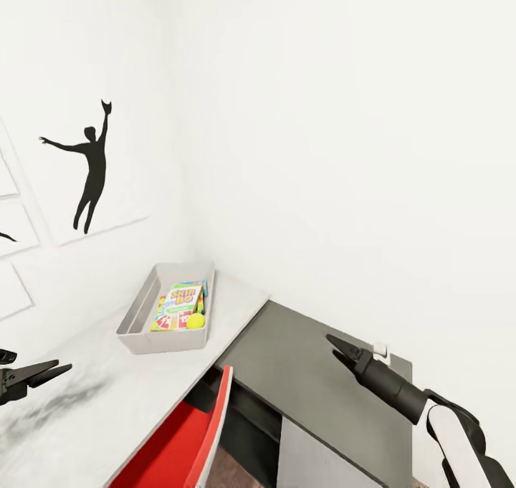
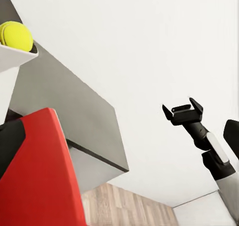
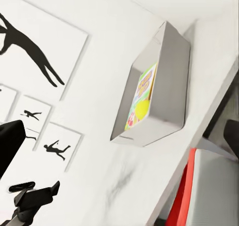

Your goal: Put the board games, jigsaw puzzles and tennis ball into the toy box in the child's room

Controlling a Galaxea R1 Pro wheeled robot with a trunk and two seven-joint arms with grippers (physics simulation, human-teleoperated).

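Nearest the robot, the left hand (image 1: 43, 375) hangs over the near end of the white counter (image 1: 86, 409), fingers slightly parted and holding nothing. The right hand (image 1: 342, 350) is raised over the lower grey cabinet (image 1: 315, 380), fingers likewise apart and empty. A red chair back (image 1: 193, 438) stands against the counter edge between the two arms.

Further along, in the corner, the toy box (image 1: 136, 316) sits on the counter. Inside it lies the Skip-Bo game (image 1: 179, 302) with the tennis ball (image 1: 196, 321) resting on top; a sliver of bright colour beneath the game may be a puzzle, though this cannot be confirmed. On the left wall hang silhouette prints (image 1: 89, 165).

Judgement: both hands being free and the box part-filled, the robot appears to be between deposits. No loose toy is visible on the counter here. The next move calls for locating any remaining games, probably by turning toward the bed.
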